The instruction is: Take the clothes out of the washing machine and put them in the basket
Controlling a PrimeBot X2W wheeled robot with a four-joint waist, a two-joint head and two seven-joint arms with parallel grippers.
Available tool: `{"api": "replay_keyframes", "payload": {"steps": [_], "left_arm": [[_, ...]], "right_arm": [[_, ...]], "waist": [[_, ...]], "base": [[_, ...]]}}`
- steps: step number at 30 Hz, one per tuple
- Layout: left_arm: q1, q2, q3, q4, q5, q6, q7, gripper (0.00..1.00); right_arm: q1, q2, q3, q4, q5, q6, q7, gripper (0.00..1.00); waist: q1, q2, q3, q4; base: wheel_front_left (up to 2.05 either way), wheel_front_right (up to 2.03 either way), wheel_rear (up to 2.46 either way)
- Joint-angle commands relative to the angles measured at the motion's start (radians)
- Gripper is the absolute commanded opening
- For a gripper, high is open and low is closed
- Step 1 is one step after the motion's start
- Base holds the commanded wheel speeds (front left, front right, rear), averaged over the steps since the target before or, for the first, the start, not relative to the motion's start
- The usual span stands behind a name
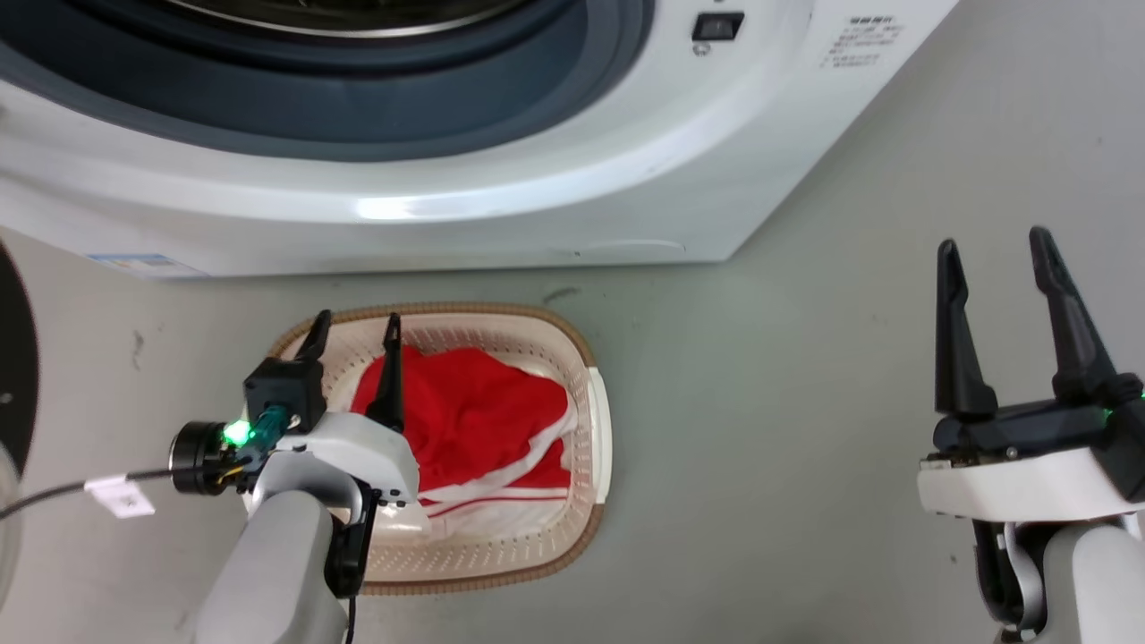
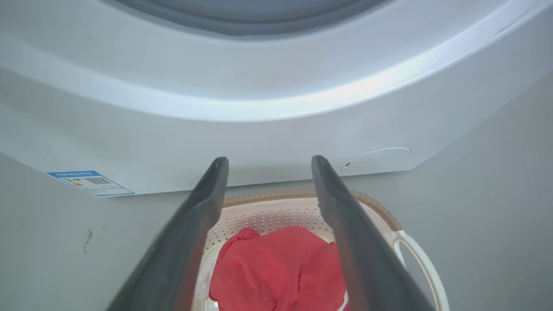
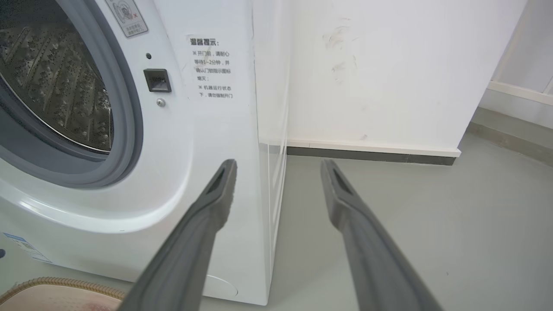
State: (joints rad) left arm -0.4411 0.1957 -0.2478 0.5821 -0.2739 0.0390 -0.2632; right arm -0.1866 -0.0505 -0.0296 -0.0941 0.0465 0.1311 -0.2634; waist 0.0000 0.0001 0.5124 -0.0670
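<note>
Red clothes (image 1: 479, 420) with white stripes lie bunched in the cream basket (image 1: 592, 429), which sits on the floor in front of the white washing machine (image 1: 447, 197). My left gripper (image 1: 355, 319) hangs open above the basket's left half, nothing between its fingers. In the left wrist view the clothes (image 2: 281, 272) show between the open left gripper (image 2: 268, 160), with the basket (image 2: 376, 207) below and the washing machine (image 2: 259, 121) behind. My right gripper (image 1: 995, 241) stands open and empty over bare floor at the right. The right wrist view has the right gripper (image 3: 278, 162) open beside the washing machine (image 3: 207, 172), whose steel drum (image 3: 56, 82) looks bare.
The black-framed door (image 1: 13, 376) shows at the far left edge. A cable with a white tag (image 1: 121, 494) trails from my left wrist. A white wall with a dark skirting (image 3: 371, 153) runs behind the machine. Grey floor (image 1: 805, 429) spreads to the right of the basket.
</note>
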Motion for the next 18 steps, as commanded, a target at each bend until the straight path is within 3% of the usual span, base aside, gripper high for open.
{"api": "replay_keyframes", "payload": {"steps": [1, 12, 14, 18], "left_arm": [[0.035, -0.015, 0.032, -0.040, 0.015, 0.006, -0.002, 1.00], [0.224, -0.110, 0.225, -0.323, 0.129, -0.031, -0.002, 1.00], [0.305, -0.136, 0.271, -0.431, 0.160, -0.041, -0.002, 1.00], [0.351, -0.143, 0.271, -0.481, 0.190, -0.038, -0.002, 1.00]], "right_arm": [[0.021, 0.001, -0.003, 0.007, -0.005, -0.001, -0.002, 1.00], [0.096, 0.001, 0.001, 0.033, -0.011, -0.001, -0.002, 1.00], [0.139, 0.001, -0.002, 0.045, 0.000, -0.001, -0.002, 1.00], [0.171, 0.001, -0.001, 0.051, 0.001, -0.001, -0.002, 1.00]], "waist": [[0.0000, -0.0001, -0.065, 0.030], [0.0000, -0.0001, -0.226, 0.056], [0.0000, -0.0001, -0.300, 0.062], [0.0000, -0.0001, -0.343, 0.065]], "base": [[0.00, 0.00, 0.00], [0.00, 0.00, 0.00], [0.00, 0.00, 0.00], [0.00, 0.00, 0.00]]}}
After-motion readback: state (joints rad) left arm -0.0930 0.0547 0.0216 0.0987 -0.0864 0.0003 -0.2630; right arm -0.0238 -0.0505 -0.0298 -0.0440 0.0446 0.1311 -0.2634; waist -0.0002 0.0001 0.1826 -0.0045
